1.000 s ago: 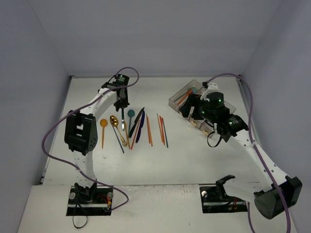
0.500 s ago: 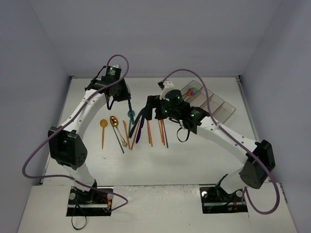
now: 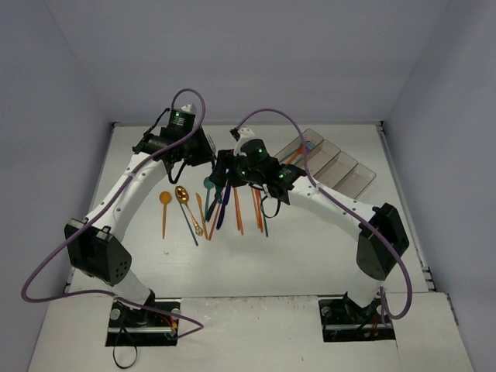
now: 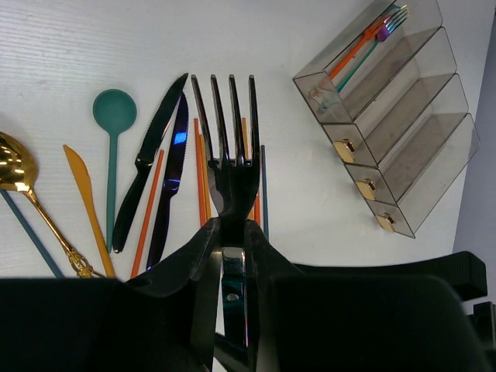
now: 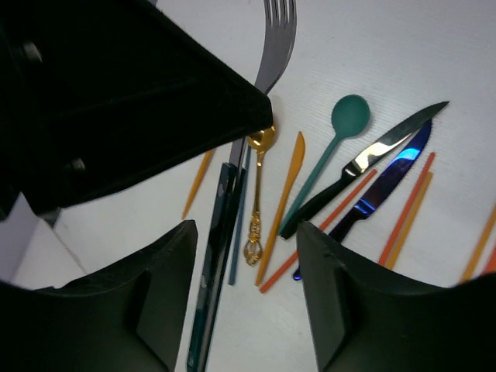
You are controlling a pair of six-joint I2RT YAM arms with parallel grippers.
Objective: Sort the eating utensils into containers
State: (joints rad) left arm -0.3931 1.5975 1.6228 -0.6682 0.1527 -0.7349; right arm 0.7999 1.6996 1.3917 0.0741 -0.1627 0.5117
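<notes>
1. Your left pincer (image 4: 232, 229) is clamped on the black fork (image 4: 232, 174) at the neck. The tines stick straight out ahead of it.
2. Your right pincer (image 5: 246, 256) is spread wide. The fork's dark handle runs between its fingers (image 5: 167, 287), closer to one side; I can't tell if it touches.
3. The containers (image 4: 418, 93) are four clear grey bins joined in a row on the desk (image 3: 310, 256). The held fork is well apart from the containers, to their left in the top view.
4. The end bin of the containers holds the sorted utensils (image 4: 364, 43): an orange handle, a teal handle and a purple-tipped fork.
5. The loose utensils lie fanned on the desk left of the containers, under the held fork.
6. Going away from the containers:
   - thin orange handles (image 4: 201, 178)
   - blue knife (image 4: 174, 170)
   - black knife (image 4: 151, 155)
   - teal spoon (image 4: 114, 108)
   - orange knife (image 4: 85, 194)
   - gold spoon (image 4: 15, 167), farthest out
</notes>
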